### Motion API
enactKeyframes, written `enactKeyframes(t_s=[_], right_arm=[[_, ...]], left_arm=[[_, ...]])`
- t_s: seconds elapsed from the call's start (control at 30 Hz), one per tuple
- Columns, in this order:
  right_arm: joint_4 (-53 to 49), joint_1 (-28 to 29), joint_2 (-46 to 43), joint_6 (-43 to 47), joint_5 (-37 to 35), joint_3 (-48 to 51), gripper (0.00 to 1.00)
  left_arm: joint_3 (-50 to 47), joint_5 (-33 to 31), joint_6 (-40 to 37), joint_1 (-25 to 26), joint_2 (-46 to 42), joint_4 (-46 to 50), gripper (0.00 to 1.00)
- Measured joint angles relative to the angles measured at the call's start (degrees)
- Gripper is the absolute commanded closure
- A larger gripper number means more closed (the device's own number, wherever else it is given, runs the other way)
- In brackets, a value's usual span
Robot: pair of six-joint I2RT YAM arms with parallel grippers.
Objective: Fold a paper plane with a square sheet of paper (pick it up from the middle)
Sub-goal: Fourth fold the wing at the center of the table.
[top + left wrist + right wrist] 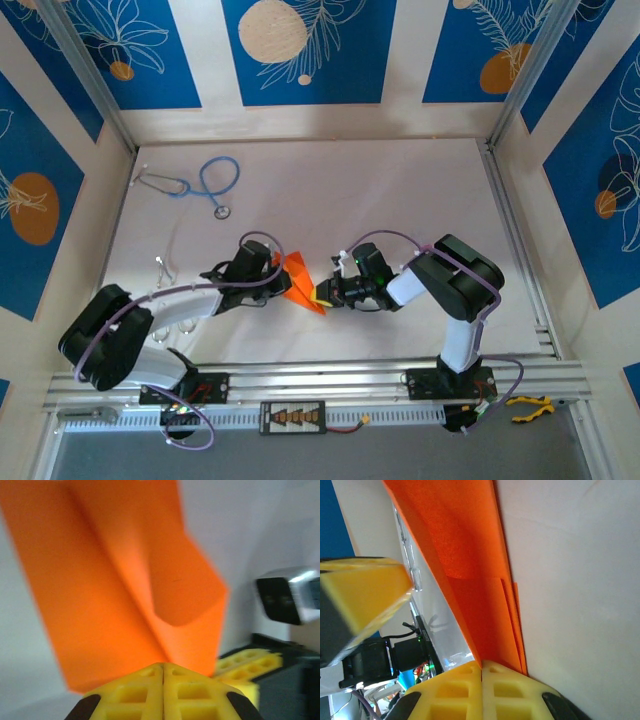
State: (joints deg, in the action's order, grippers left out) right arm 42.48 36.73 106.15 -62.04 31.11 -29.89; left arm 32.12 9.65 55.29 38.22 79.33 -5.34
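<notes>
- well, from overhead, the two arms meet near the middle of the white table (400,200), and the orange paper plane (303,285) sits between their tips, a folded, pointed shape. the left gripper is over it at the left, empty, and the right gripper has it from the right. a blue stethoscope (210,185) lies well apart, toward the far left of the table.
- at the left wrist, the left gripper's (163,669) yellow fingers are pressed flat together. the paper plane (125,580) lies beyond their tips, one long crease running up its middle. it is not pinched between them.
- at the right wrist, the right gripper (481,667) is clamped shut on the paper plane (470,580). several layered edges run from the seam up along the pale tabletop, and a blurred yellow finger of the other arm sits at the left.
</notes>
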Motion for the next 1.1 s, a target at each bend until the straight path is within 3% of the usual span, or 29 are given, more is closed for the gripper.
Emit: enactKeyframes(t_s=[0.5, 1.1], right_arm=[[0.39, -0.24, 0.26, -0.02, 0.44, -0.11, 0.99], [-1.22, -0.57, 0.26, 0.00, 1.25, -0.81, 0.99]], left_arm=[[3.91, 1.86, -0.33, 0.72, 9.62, -4.81, 0.94], [5.16, -0.07, 0.31, 0.83, 12.90, -4.98, 0.94]])
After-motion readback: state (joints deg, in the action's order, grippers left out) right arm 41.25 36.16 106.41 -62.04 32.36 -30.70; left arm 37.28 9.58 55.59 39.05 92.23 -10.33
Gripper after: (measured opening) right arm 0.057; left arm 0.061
